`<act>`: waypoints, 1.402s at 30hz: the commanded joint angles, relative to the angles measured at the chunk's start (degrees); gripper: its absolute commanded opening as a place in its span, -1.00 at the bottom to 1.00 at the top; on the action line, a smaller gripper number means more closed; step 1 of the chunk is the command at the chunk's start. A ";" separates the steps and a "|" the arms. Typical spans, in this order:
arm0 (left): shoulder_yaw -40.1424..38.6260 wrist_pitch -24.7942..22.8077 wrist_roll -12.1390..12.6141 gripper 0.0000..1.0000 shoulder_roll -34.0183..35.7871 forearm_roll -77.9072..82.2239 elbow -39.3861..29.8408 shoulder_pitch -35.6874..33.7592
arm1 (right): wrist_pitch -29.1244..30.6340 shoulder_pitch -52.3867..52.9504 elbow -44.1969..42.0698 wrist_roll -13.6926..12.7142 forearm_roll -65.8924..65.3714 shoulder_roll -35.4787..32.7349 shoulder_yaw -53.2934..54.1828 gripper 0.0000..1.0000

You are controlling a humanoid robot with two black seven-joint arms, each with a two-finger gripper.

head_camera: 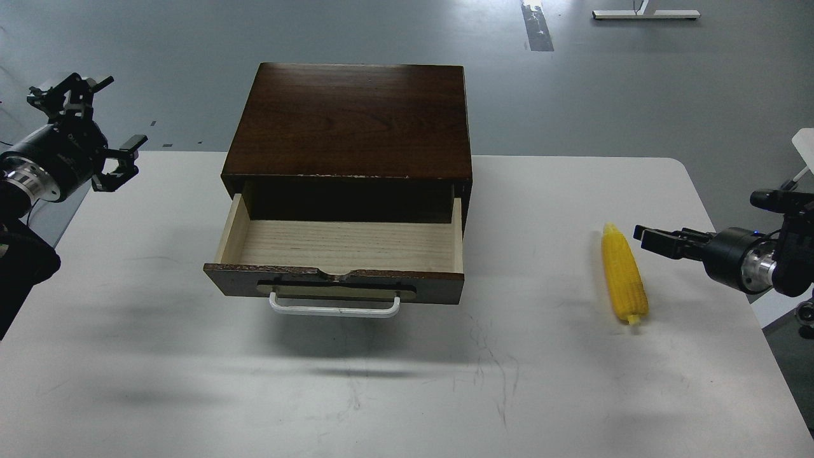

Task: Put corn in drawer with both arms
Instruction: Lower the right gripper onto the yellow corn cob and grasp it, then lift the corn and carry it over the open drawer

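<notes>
The yellow corn lies on the white table, right of the cabinet, with its stub end toward me. The drawer is pulled out, and its pale wood inside holds nothing. Its white handle faces me. My right gripper hovers low just right of the corn's upper end and points left at it without touching. It is seen edge-on, so its fingers cannot be told apart. My left gripper is open and empty, raised off the table's far left corner, well away from the drawer.
The dark wooden cabinet stands at the back middle of the white table. Grey floor lies beyond the table. A white object shows at the right edge.
</notes>
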 commanded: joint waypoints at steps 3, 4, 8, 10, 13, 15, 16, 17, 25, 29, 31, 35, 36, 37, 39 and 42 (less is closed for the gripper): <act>-0.08 -0.06 -0.03 0.96 0.39 -0.08 -0.01 0.08 | -0.40 0.33 -2.13 0.00 0.00 3.58 -2.61 0.86; -0.08 -0.06 -0.03 0.96 0.39 -0.08 -0.01 0.08 | -0.40 0.33 -2.48 0.00 -0.08 3.94 -2.70 0.85; -0.26 -0.06 -0.12 0.96 0.56 -0.08 -0.01 0.08 | -0.40 0.42 -3.36 0.09 -0.08 5.96 -3.40 0.82; -0.26 -0.06 -0.12 0.96 0.83 -0.08 -0.01 0.17 | -0.40 0.68 -3.62 0.09 -0.17 6.75 -4.80 0.82; -0.26 -0.41 -0.12 0.96 1.35 -0.08 -0.01 0.17 | -0.40 2.34 -4.94 0.27 -0.26 7.36 -8.74 0.55; -0.26 -0.94 -0.12 0.96 1.53 -0.08 -0.01 0.17 | -0.40 3.14 -5.21 0.53 -0.35 7.72 -10.77 -0.30; -0.26 -1.03 -0.12 0.96 1.53 -0.08 -0.01 0.17 | -0.40 3.49 -5.21 0.62 -0.52 7.72 -11.39 -0.59; -0.26 -1.03 -0.12 0.96 1.53 -0.08 -0.01 0.17 | -0.49 3.84 -5.21 0.71 -0.87 7.72 -11.83 -0.72; -0.43 -0.68 0.06 0.96 0.56 -0.17 0.69 0.17 | -2.77 7.18 -4.77 2.11 -2.72 7.81 -12.45 -1.00; -0.52 -1.12 0.14 0.96 -1.28 -0.08 3.85 0.08 | -5.22 10.95 -4.16 3.17 -3.07 7.11 -12.45 -1.00; -0.52 -1.47 0.23 0.96 -1.90 -0.08 5.17 0.08 | -7.42 12.28 -3.28 3.95 -4.12 6.49 -12.63 -1.00; -0.52 -2.88 0.49 0.96 -2.86 -0.17 6.93 0.08 | -15.67 17.37 -0.65 9.13 -12.63 3.24 -12.54 -1.00; -0.52 -2.88 0.58 0.96 -2.87 -0.17 6.93 0.08 | -16.48 17.99 -0.03 9.75 -13.70 2.98 -12.54 -1.00; -0.52 -2.79 0.58 0.96 -2.87 -0.17 6.93 0.17 | -17.27 18.60 0.67 10.11 -14.58 2.71 -12.54 -1.00; -0.52 -2.70 0.58 0.96 -3.13 -0.17 6.93 0.08 | -19.81 21.93 3.39 10.64 -16.43 0.79 -12.54 -1.00; -0.52 -2.70 0.58 0.96 -3.22 -0.17 7.02 0.08 | -20.44 26.77 3.93 11.25 -18.10 -0.10 -12.63 -1.00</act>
